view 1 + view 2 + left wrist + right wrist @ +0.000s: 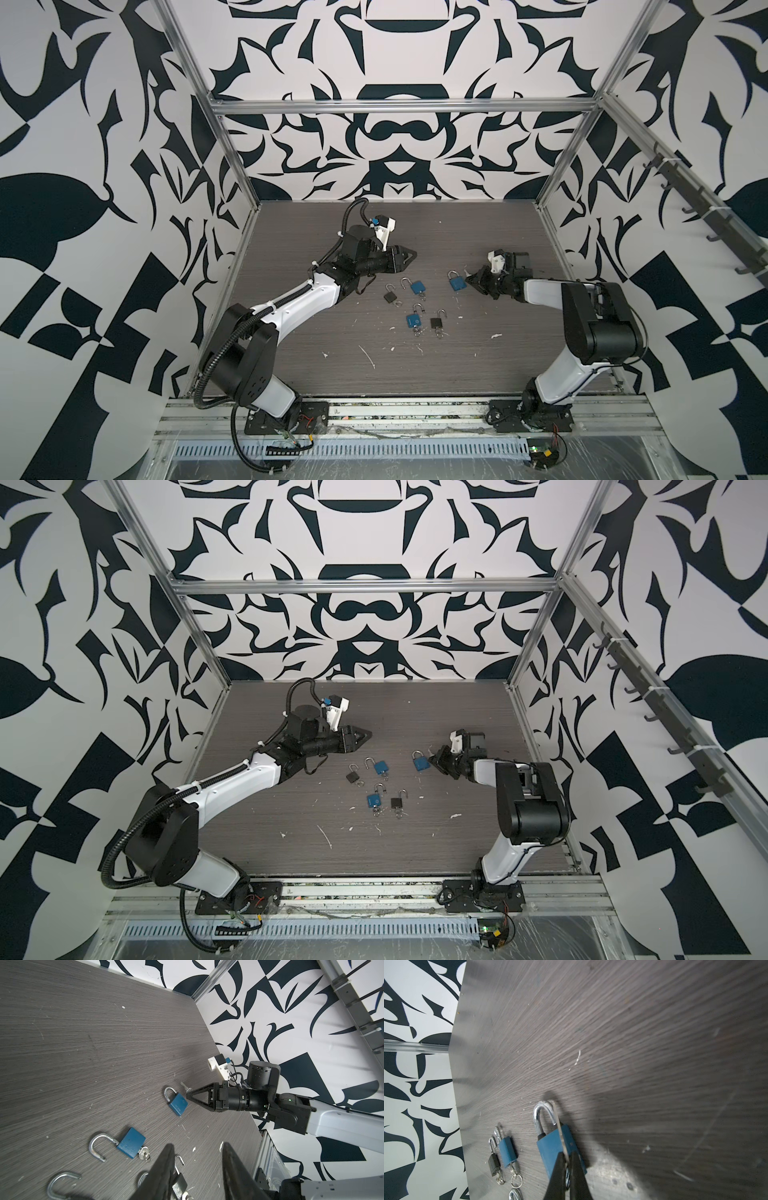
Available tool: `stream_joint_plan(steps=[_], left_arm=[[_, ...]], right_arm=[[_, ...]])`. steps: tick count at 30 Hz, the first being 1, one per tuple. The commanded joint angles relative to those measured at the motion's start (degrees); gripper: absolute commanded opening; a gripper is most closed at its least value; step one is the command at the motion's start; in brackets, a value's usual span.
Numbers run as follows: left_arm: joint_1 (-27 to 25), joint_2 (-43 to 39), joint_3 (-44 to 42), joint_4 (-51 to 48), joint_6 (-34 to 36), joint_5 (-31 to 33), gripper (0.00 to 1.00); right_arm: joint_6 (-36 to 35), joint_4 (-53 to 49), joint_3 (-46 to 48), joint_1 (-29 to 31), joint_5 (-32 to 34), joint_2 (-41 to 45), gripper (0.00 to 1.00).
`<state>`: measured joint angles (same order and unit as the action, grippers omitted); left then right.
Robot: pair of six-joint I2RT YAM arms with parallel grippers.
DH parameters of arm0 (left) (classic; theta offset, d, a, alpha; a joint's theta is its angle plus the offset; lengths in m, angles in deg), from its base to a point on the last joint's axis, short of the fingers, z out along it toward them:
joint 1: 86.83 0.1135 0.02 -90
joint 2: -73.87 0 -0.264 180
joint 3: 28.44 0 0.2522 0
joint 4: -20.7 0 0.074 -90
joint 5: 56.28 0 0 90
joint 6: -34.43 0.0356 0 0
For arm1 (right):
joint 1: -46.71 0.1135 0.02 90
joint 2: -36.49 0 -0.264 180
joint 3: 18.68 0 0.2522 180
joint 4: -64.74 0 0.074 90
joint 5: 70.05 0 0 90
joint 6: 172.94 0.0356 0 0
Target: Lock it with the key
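Top views: the right gripper point(468, 278) sits just beside the blue padlock point(456, 283) (shackle pushed in), on a scuffed grey wood-grain table point(478, 357) boxed in by black-and-white patterned walls point(395, 145). Four other padlocks point(418, 286) lie nearby. The left gripper point(412, 254) hovers apart from them.

Left wrist view: its fingers point(164, 1167) are spread, holding nothing.

Right wrist view shows what the tops don't: jaws pinched on the key point(559, 1130), blade lying across the padlock body, maybe touching, hard to say.
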<state>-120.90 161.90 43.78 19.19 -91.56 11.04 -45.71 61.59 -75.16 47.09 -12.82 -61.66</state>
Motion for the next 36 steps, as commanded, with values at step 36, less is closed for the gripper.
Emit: stream_joint_plan(steps=[36], left_arm=[[4.0,-2.7,-3.4,3.2,-2.1,-0.8,0.41]], right_arm=[[-3.9,-11.2,0.7,2.4,5.8,18.7,0.23]])
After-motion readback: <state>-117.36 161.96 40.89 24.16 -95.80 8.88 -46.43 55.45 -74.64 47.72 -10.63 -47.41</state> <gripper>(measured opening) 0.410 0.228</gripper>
